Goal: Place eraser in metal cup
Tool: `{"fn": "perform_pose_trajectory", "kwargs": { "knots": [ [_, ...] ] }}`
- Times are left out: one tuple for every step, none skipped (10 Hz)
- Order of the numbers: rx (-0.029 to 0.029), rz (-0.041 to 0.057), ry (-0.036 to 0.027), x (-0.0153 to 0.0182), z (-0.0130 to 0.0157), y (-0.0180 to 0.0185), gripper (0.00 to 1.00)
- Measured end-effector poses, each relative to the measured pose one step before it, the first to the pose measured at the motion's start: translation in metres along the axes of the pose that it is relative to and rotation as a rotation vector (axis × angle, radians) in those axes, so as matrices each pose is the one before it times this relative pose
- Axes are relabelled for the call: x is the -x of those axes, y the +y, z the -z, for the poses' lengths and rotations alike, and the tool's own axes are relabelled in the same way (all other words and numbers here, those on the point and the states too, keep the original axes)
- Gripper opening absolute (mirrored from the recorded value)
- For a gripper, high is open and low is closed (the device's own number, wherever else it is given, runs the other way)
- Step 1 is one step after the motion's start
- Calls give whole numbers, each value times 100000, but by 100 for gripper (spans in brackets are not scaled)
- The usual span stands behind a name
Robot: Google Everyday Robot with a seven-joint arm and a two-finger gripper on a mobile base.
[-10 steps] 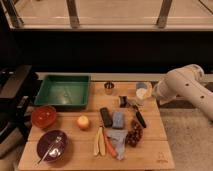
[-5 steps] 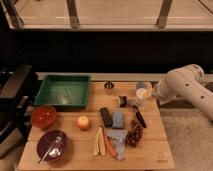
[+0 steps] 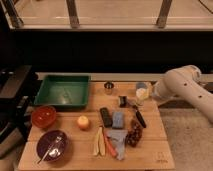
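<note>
A: Where to find the eraser (image 3: pixel 105 117)?
B: Lying flat near the middle of the bench (image 3: pixel 155 146), just left of the blue-grey block (image 3: pixel 118 120). Not yet picked.
A: And the metal cup (image 3: pixel 108 87)?
B: Upright near the far edge, just right of the green tray (image 3: pixel 62 91).
A: How to grasp well?
B: Probably best to come down from above, across the short width, without pushing the block. Then lift, carry toward the far edge and release straight over the cup mouth.
A: Pose of the arm (image 3: pixel 182 85)?
B: Bent, reaching in over the right edge. Hand (image 3: pixel 129 102) low beside the white and light-blue cup (image 3: pixel 142 92), right of the eraser. Wide or narrow, cannot tell.
</note>
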Motion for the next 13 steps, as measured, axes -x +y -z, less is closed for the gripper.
{"fn": "perform_pose_trajectory", "kwargs": {
  "knots": [
    [-2081,1492,-3019,690,-1087,-1446,62],
    [-2152,1170,-2263,467,-797,-1197,62],
    [-3597,1121,-3185,637,-1068,-1437,62],
    [-3177,793,-2376,448,-749,-1173,62],
    [-3022,1440,-1916,376,-766,-1257,62],
    [-3345,2237,-1694,318,-815,-1566,62],
    [-3966,3465,-1791,300,-904,-2006,62],
    [-2025,2255,-1004,172,-517,-1112,62],
    [-2762,4620,-1601,238,-828,-2001,62],
    [-823,2135,-496,3,-299,-983,62],
    [326,-315,-62,97,36,286,62],
    [18,-33,62,-20,37,10,62],
    [-123,325,-196,-13,-98,-208,62]
  ]
}}
